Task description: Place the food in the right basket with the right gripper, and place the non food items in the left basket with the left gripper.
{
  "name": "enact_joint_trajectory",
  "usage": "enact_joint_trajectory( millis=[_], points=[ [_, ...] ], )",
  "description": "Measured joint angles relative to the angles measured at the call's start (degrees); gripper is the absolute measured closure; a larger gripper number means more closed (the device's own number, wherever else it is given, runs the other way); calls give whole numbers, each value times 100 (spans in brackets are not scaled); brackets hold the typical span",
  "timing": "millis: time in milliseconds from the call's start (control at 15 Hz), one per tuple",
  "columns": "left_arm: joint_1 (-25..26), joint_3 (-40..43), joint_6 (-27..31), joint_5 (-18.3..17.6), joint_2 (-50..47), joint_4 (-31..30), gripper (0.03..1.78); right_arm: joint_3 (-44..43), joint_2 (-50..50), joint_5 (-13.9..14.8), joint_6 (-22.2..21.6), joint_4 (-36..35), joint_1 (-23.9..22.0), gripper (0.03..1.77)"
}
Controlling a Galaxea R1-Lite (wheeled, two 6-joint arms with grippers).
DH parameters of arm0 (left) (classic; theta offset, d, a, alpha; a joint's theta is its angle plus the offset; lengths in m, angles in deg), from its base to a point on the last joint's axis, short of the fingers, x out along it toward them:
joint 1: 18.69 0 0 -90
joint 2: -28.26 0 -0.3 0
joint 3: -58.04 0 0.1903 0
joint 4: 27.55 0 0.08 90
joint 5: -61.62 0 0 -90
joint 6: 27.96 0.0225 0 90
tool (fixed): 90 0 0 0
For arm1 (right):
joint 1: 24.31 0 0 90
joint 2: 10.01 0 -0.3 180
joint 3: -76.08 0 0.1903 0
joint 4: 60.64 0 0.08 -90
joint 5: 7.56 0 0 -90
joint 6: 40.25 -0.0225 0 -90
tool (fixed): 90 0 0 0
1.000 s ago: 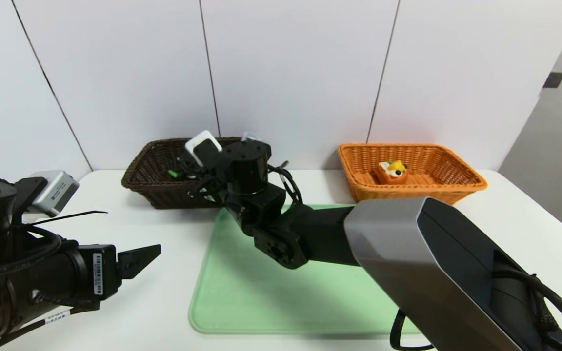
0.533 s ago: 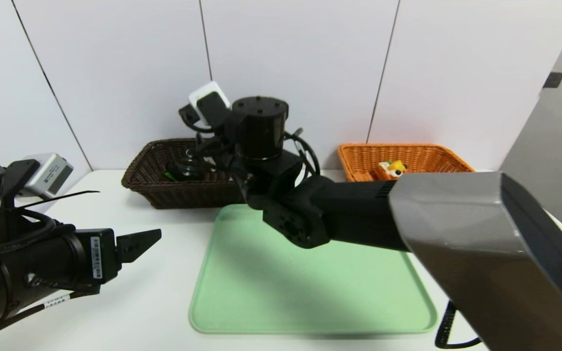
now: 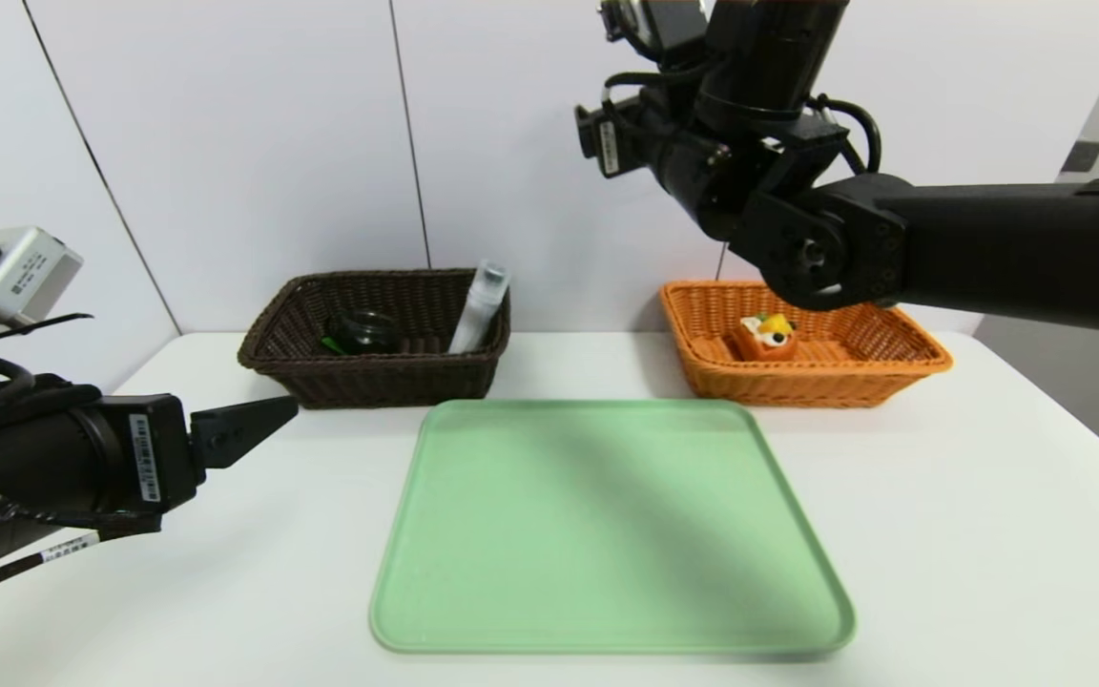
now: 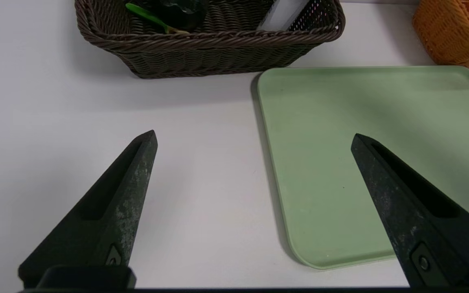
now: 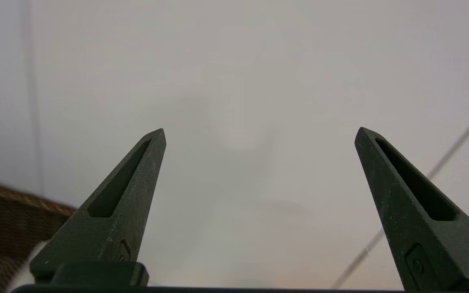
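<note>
White table | cake in orange basket | bottle, probably cup in dark basket | left gripper spread, empty | right gripper spread, empty, raised toward wall

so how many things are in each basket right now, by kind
dark basket:
bottle: 1
cup: 1
spoon: 1
orange basket:
cake: 1
total: 4

Left gripper held low at the left, jaws spread wide; right gripper raised high, jaws spread, empty.
</note>
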Motion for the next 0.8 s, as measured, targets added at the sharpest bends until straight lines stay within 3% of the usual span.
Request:
enact_joint_trajectory(
  millis=[133, 400, 533, 667, 800],
  points=[
    [27, 52, 2, 0, -178, 17, 12, 155, 84, -15, -579, 907, -372, 17],
    [138, 88, 7, -5, -388, 15, 12, 77, 315, -227, -2202, 3595, -638, 14],
    [143, 101, 0, -35, -416, 15, 12, 59, 602, -850, -2697, 4960, -680, 13],
    [144, 99, 0, -195, -427, 9, 12, 99, 970, -1591, -2801, 6040, -653, 12],
    [146, 68, 0, -355, -424, -5, 12, 262, 1392, -2336, -2799, 6582, -649, 11]
  ],
)
